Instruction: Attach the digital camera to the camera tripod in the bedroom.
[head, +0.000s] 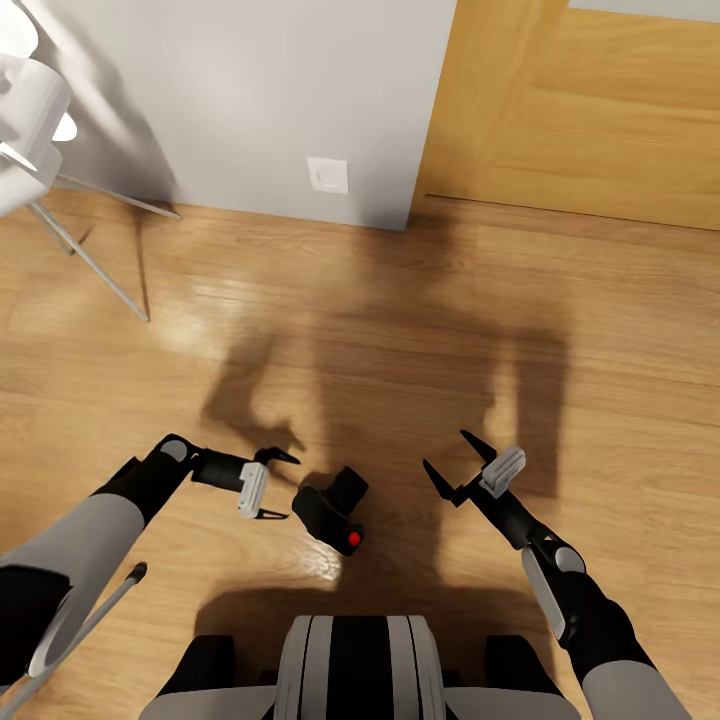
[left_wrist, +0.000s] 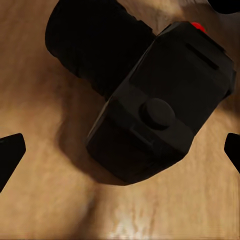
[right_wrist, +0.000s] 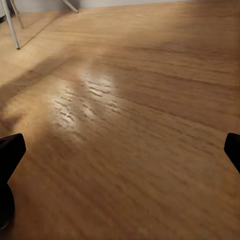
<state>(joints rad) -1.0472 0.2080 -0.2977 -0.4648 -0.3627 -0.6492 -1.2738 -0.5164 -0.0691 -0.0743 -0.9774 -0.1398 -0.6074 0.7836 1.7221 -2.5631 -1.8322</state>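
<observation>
The digital camera (head: 335, 510), matte black with a red button, lies on the light wood floor just ahead of my base, its lens barrel pointing away. My left gripper (head: 288, 487) is open right beside its left side, fingers spread toward it without touching. In the left wrist view the digital camera (left_wrist: 155, 110) sits close between the spread fingertips (left_wrist: 10, 152). My right gripper (head: 444, 449) hangs open to the camera's right, over bare floor (right_wrist: 120, 125). A thin silver rod with a black tip (head: 105, 598) crosses the lower left; I cannot tell whether it belongs to the camera tripod.
A white flower-shaped lamp (head: 30, 100) on thin metal legs (head: 95, 265) stands at the far left. Ahead is a white wall with a round socket plate (head: 327, 175), and a wooden door (head: 590, 100) to its right. My base (head: 360, 660) is at the bottom.
</observation>
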